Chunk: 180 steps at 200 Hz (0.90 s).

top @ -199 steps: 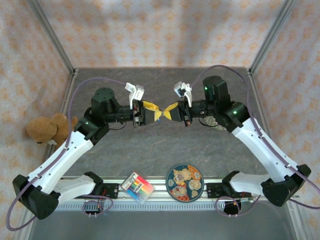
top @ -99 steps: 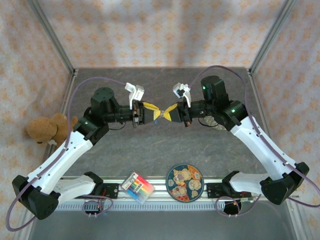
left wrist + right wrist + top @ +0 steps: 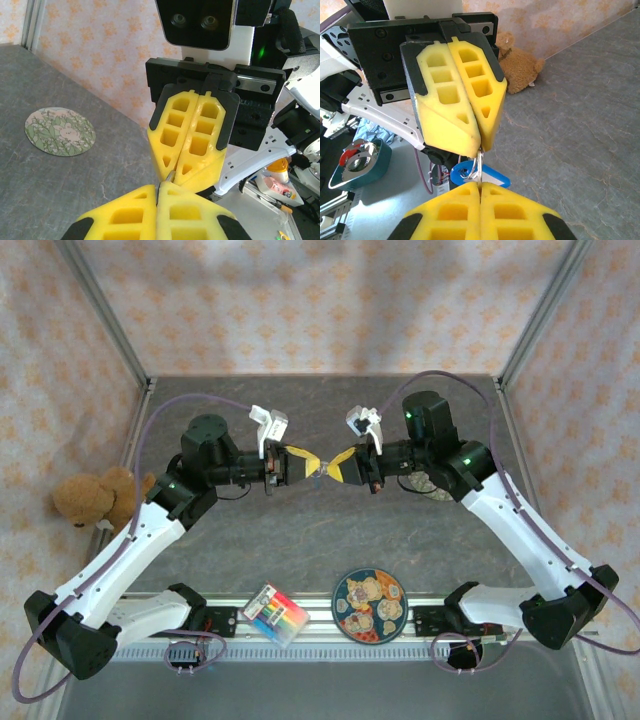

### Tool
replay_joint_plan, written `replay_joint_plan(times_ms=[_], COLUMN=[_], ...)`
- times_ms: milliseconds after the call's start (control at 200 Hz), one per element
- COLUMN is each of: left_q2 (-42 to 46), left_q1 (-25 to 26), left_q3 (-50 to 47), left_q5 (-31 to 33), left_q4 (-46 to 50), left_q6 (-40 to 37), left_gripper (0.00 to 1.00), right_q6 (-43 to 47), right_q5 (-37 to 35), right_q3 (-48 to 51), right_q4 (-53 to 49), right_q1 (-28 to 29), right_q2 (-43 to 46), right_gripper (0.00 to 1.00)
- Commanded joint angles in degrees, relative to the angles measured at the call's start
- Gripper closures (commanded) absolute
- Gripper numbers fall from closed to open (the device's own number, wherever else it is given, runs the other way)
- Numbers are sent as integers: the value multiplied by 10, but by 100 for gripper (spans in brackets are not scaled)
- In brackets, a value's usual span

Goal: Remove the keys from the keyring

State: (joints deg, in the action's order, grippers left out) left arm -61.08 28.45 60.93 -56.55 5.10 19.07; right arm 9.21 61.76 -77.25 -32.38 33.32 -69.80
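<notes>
Left gripper (image 3: 314,466) is clenched, and so is my right gripper (image 3: 332,466). They meet tip to tip in the air above the middle of the worktop (image 3: 330,550), somewhat nearer its far edge. From the right wrist I see a thin silvery metal piece (image 3: 479,163) running out of one closed pair of tips and into the other, pinched at both ends. I cannot tell whether it is the key's shank or a loop. The bright blue keyring (image 3: 493,177) hangs off that metal, close to my left fingertips and clear of the worktop. A round green-patterned mat (image 3: 60,131) lies flat under the right arm. At the near edge a round patterned plate (image 3: 369,606) sits near a colourful striped box (image 3: 275,614). A teddy bear (image 3: 95,498) sits beside the left edge.
</notes>
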Motion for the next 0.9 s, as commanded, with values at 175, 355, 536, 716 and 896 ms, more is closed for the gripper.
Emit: replay_joint_plan(times_ms=[175,355,536,716,896], left_q2=[37,36,41,49,34], left_q1=[-1,-1,-2,-3,-4], left_q3=[-30,-48,-54,-35,-2], left_q5=[44,59,65,58,7], left_q4=[-106,-170,-170,-115,-62], left_q6=[66,109,106,69,43], left_gripper=[100,100,88,64,53], right_q6=[-85,-151,-146,-93,-45], right_q5=[-36,-90,-113,-113,-77], right_q3=[84,159,167,119,64], right_q4=[180,296,288,187,98], right_q1=[-3,24,42,41,28], right_q2=[83,127,140,128,96], right_gripper=[100,100,100,100,100])
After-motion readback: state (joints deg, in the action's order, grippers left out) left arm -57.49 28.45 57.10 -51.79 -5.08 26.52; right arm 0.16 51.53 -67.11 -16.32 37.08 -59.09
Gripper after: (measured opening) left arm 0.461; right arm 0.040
